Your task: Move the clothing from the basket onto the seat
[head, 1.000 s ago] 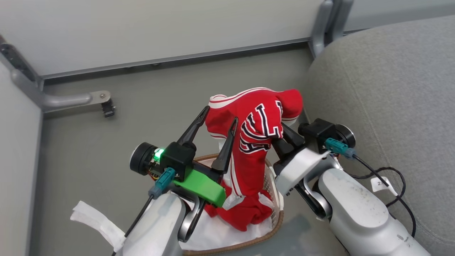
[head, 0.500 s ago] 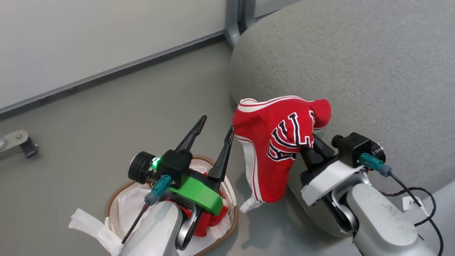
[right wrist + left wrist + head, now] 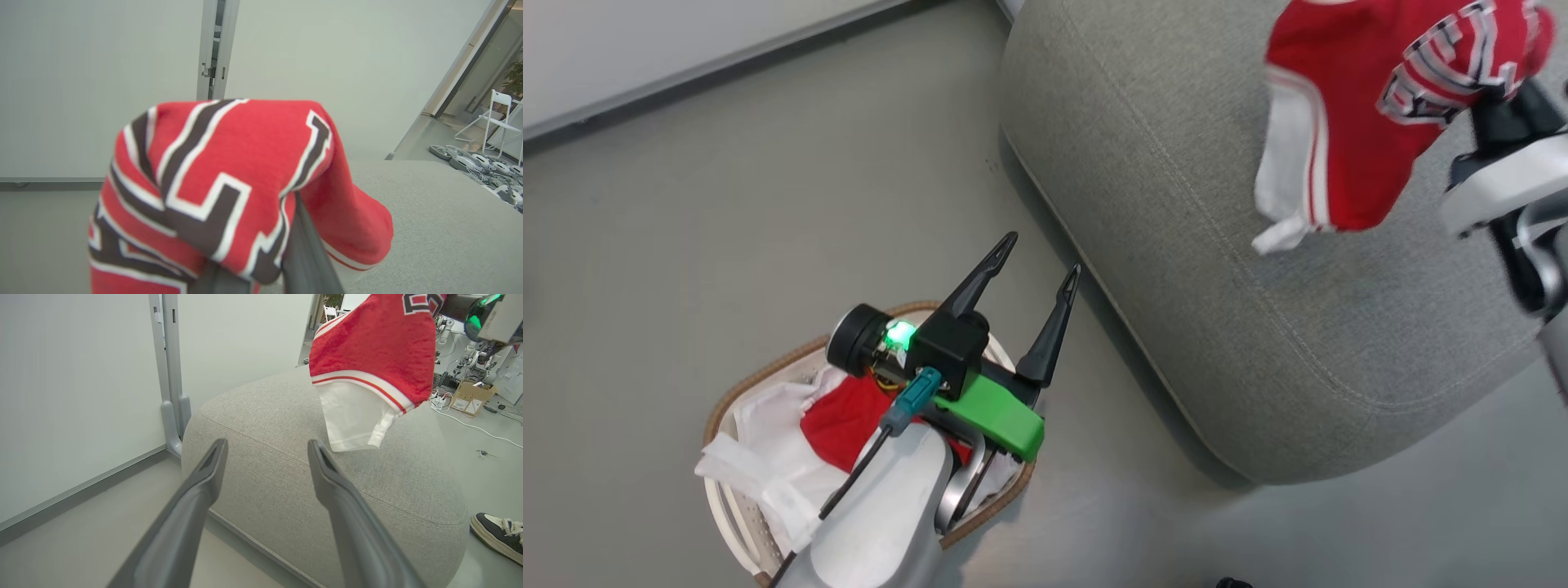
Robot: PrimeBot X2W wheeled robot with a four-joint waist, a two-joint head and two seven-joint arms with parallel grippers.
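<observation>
The red jersey (image 3: 1364, 106) with white trim and block lettering hangs in the air over the grey seat (image 3: 1176, 245), not touching it. My right gripper (image 3: 1493, 96) is shut on the jersey's top; in the right wrist view the cloth (image 3: 229, 183) drapes over one dark finger (image 3: 304, 249). From the left wrist, the jersey (image 3: 367, 347) dangles above the seat (image 3: 286, 428). My left gripper (image 3: 1043, 253) stands open and holds nothing, just above the basket (image 3: 727, 400), which is on the floor left of the seat. More red cloth (image 3: 841, 416) lies in the basket on the white liner (image 3: 760, 465).
A pale wall with a grey post (image 3: 171, 375) runs behind the seat. A shoe (image 3: 496, 535) rests on the floor at the seat's far side, with cables and a cardboard box (image 3: 470, 396) beyond. Bare grey floor (image 3: 727, 204) surrounds the basket.
The head camera has swung right. My right gripper has carried the jersey up out of the basket and across to above the seat. The left gripper has stayed open by the basket.
</observation>
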